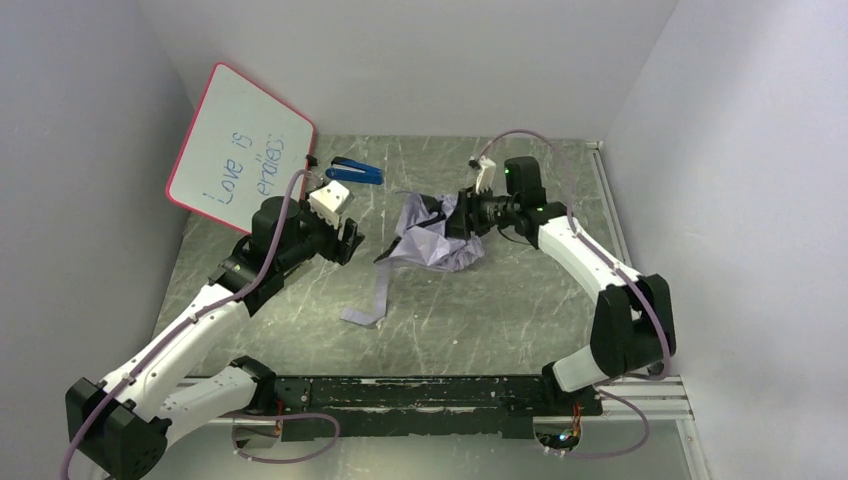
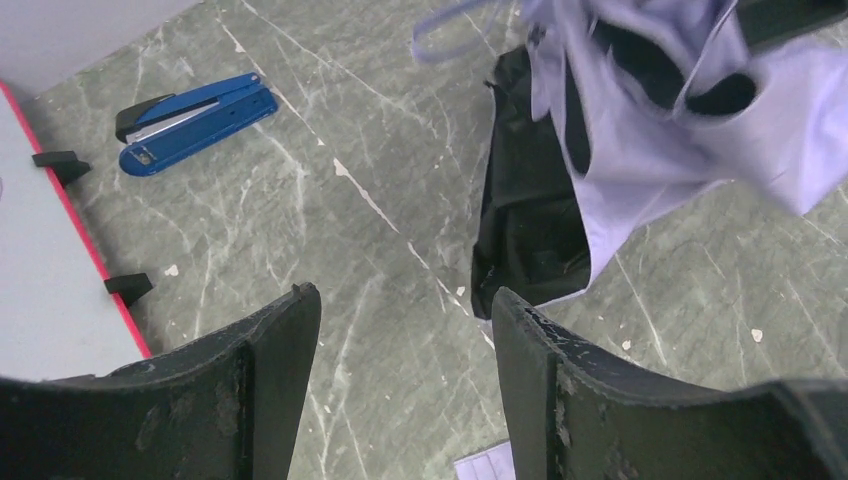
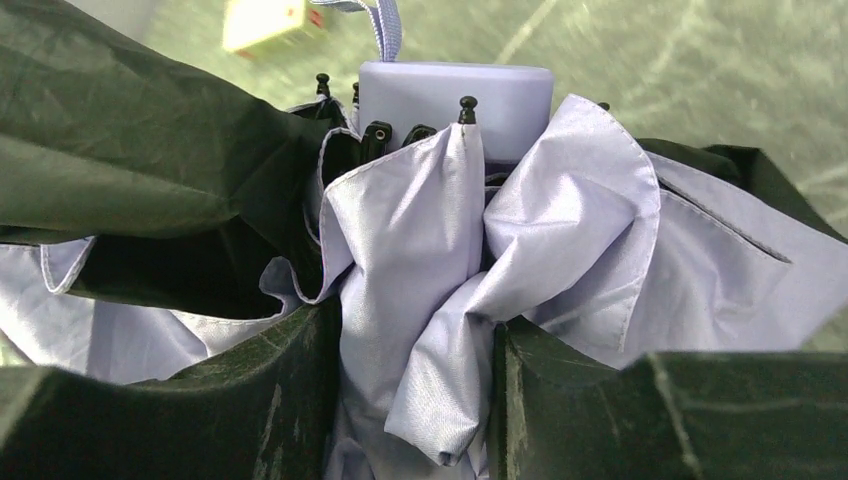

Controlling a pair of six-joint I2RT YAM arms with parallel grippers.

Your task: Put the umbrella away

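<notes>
From above, the umbrella (image 1: pixel 440 235) lies as a crumpled lilac and black bundle mid-counter (image 1: pixel 500 300), and its long axis cannot be read here. The right gripper (image 1: pixel 462 215) reaches leftward into the bundle's right side, while the left gripper (image 1: pixel 348 238) hangs to its left, apart from it. A lilac strap (image 1: pixel 372 300) trails from the bundle toward the near left. A whiteboard (image 1: pixel 240 150) leans at the far left with a blue stapler (image 1: pixel 355 172) beside it. The left wrist view shows the left gripper released, with only bare counter between its spread fingers (image 2: pixel 280 350), and the umbrella up and to the right, black lining facing this arm. Only the right wrist view shows the grasp: the right gripper is clenched on bunched lilac canopy, and the lilac handle (image 3: pixel 455 95) points straight away from it, so the umbrella's length runs along the gripper's reach.
</notes>
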